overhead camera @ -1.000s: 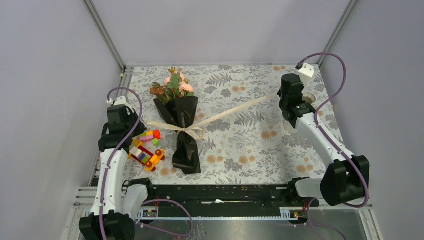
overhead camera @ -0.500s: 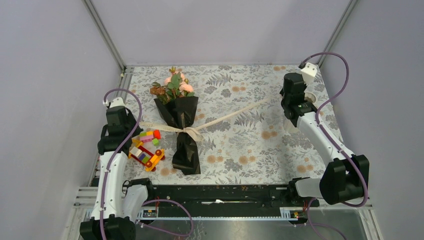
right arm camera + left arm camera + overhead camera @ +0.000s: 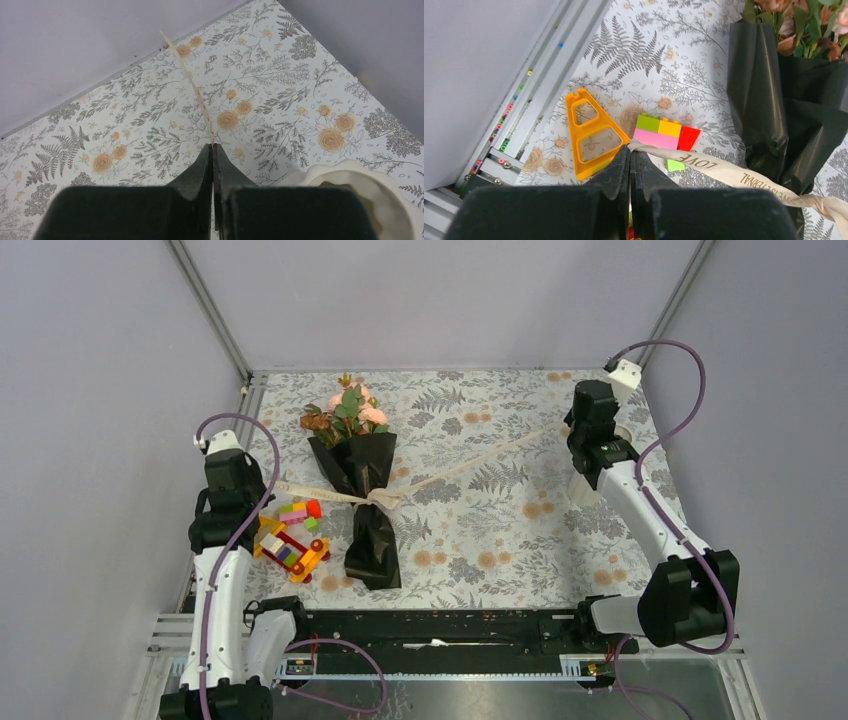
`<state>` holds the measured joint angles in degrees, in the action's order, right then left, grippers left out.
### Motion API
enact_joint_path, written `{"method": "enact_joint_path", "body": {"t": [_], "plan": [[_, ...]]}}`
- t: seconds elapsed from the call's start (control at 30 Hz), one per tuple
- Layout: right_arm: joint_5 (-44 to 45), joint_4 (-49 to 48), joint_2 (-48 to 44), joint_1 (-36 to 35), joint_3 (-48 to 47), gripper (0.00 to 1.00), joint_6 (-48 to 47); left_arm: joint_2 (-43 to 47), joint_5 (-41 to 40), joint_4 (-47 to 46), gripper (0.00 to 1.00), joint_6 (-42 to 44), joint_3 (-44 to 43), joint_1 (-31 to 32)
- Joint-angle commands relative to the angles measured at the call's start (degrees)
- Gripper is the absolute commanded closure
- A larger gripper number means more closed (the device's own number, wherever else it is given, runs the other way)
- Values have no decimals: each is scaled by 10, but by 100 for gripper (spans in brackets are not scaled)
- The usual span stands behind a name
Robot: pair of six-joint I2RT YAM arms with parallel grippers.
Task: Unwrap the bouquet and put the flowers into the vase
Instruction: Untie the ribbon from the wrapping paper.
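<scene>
As for the bouquet (image 3: 365,490): lies flat on the flower-patterned surface (image 3: 500,540), left of the middle, mouth turned to the far wall, narrow end toward the arms. At the mouth, the flowers (image 3: 345,410): peach-pink and brownish blooms among green leaves, wrapped in the glossy black paper. Around the waist of the cone, the cream ribbon (image 3: 470,457): knotted there, stretched out straight to both sides. At its left end, the left pincer (image 3: 630,155): pressed together, pinching the ribbon tip, with printed letters readable just beyond. At its right end, the right pincer (image 3: 212,150): also pressed together on the ribbon, seen there edge-on as a thin line. Just beside the right pincer, the vase (image 3: 350,172): white, only part of the rim in sight. Between the left arm and the bouquet, the toy-block car (image 3: 292,550); near it some loose coloured blocks (image 3: 666,132) and an orange triangular piece (image 3: 591,135).
</scene>
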<state>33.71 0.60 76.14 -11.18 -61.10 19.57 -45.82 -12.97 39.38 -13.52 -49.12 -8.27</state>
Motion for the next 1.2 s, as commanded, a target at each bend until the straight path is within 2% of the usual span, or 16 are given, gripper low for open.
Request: {"method": "enact_joint_path", "body": {"t": [0.0, 1.17], "plan": [[1, -12, 5, 10, -31, 100, -10, 8, -47, -9, 100, 22, -41, -6], [-13, -10, 24, 28, -106, 100, -15, 5, -174, -3, 100, 87, -163, -10]]}}
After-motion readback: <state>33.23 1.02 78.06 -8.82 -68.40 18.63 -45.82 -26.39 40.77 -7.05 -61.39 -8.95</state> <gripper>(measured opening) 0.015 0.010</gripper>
